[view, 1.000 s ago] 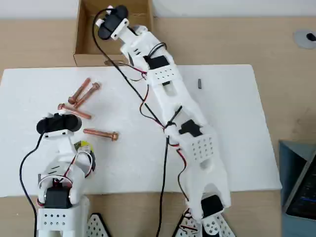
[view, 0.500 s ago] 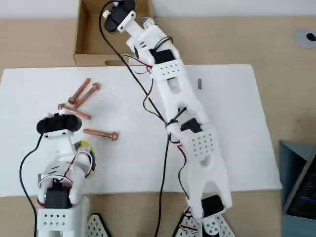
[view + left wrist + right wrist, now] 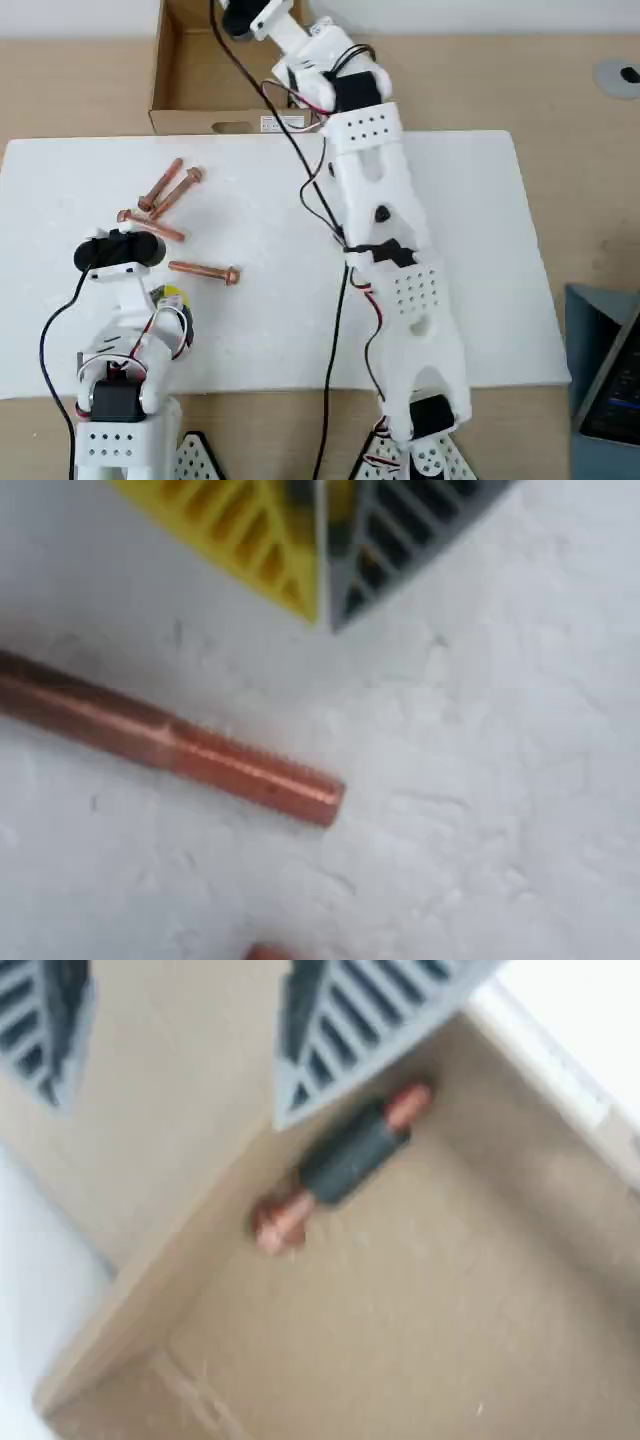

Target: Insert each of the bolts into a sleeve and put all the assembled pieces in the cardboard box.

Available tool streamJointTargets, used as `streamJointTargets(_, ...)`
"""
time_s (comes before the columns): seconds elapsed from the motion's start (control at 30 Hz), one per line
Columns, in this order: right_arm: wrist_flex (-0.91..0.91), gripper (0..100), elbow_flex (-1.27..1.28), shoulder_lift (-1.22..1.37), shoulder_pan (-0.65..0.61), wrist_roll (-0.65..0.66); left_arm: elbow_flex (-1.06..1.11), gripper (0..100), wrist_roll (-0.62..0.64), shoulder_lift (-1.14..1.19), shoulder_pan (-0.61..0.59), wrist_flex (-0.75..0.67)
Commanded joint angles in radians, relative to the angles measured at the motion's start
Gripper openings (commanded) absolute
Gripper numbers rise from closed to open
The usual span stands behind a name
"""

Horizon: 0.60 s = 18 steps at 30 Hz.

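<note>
Right end effector (image 3: 170, 1100) hangs over the cardboard box (image 3: 200, 121), fingers spread wide and empty. Below it, one assembled piece (image 3: 345, 1165) (bolt through a black sleeve) already lies flat on the box floor against a wall. Left end effector (image 3: 322, 600) is low over the white mat (image 3: 450, 300) on the table (image 3: 60, 90), with its yellow and grey tips pressed together and nothing between them. Key relation: a bare bolt (image 3: 170, 742) lies flat just beside those tips, not touching. Its long axis runs nearly along the line from tip to tip rather than across it, and its threaded end is the nearest part. In the high view the loose bolts all sit on the left arm's side of the mat: a middle bolt (image 3: 152, 226) just past the left wrist toward the box, a lowest bolt (image 3: 204, 271) near that wrist on the side toward the right arm, and an upper pair (image 3: 162, 184) leaning together farther toward the box. I cannot tell for sure which of the two near ones the wrist camera shows. The lowest bolt lies almost square across the mat, head pointing toward the right arm. The left arm is clearly nearer; the right is well apart, up at the box. My guess for the next pick: the left tips must part and straddle the shank crosswise, which needs the wrist to turn well round first. Risk: the bolt could roll on the mat.
</note>
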Motion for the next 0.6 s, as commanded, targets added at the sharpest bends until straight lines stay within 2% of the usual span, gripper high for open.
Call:
streamJointTargets(0.0, 0.11, 15.2, -0.113, -0.008, 0.031, 0.0, -0.008, 0, 0.002, -0.005, -0.005, -0.008)
streamJointTargets(0.57, 0.717, 15.2, -0.321, -0.01, 0.104, 0.005, -0.008, 0, 0.002, -0.005, -0.005, -0.008)
